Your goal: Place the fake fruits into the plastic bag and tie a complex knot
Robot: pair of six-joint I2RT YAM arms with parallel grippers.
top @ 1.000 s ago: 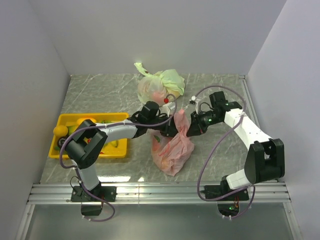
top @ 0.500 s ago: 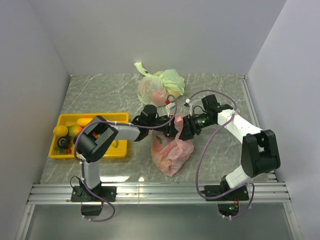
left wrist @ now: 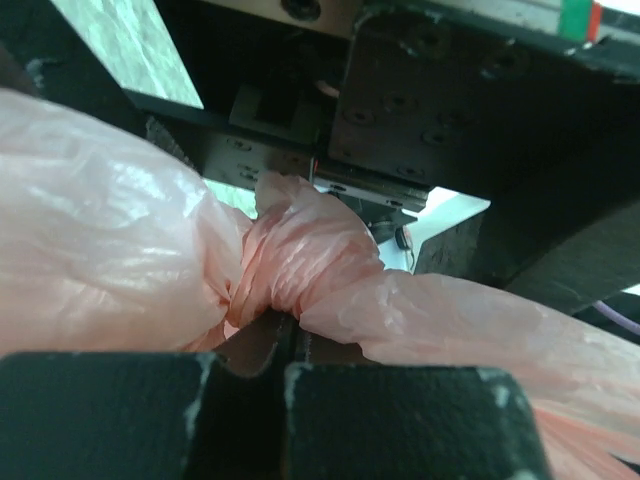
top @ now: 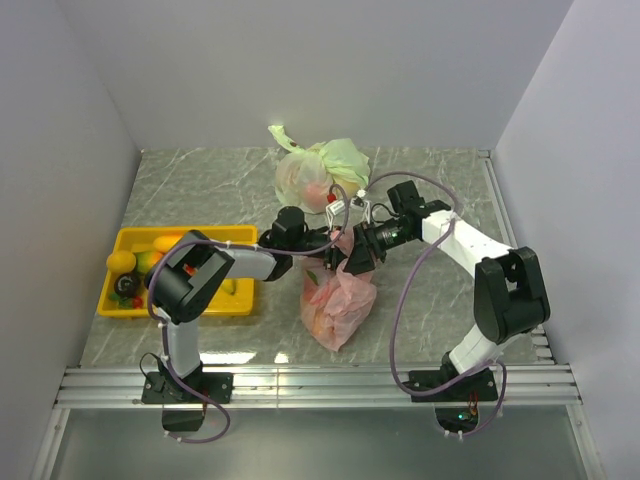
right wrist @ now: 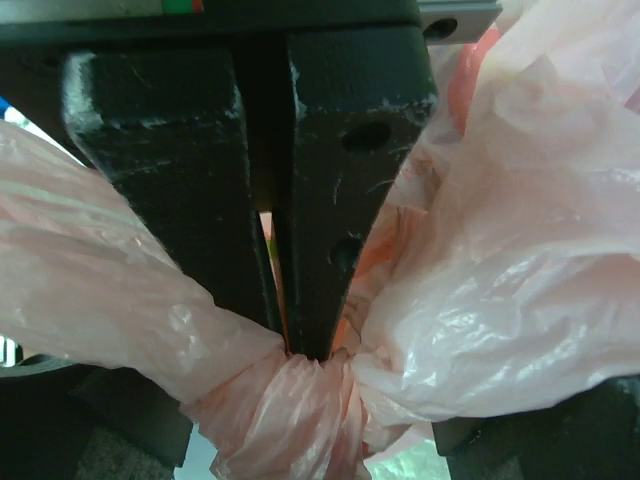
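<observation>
The pink plastic bag (top: pixel 338 305) lies mid-table, its neck twisted into a knot (left wrist: pixel 300 265). My left gripper (left wrist: pixel 290 350) is shut on the pink film just under that knot. In the right wrist view the left gripper's fingers (right wrist: pixel 335 200) come down from the top onto the knot (right wrist: pixel 300 400). My right gripper (right wrist: pixel 320 430) is open, its jaws standing wide apart on either side of the knot. In the top view both grippers meet above the bag, left gripper (top: pixel 333 243) and right gripper (top: pixel 352 252). Several fake fruits (top: pixel 150 262) lie in the tray; reddish shapes show through the bag.
The yellow tray (top: pixel 175 311) sits at the left, beside the left arm. A pale green-and-white knotted bag (top: pixel 320 170) stands behind the grippers near the back wall. Grey walls close in the marbled table on three sides.
My right gripper has opened and moved left, up against the left gripper. The bag's neck has drawn in shorter. The left gripper stays shut.
</observation>
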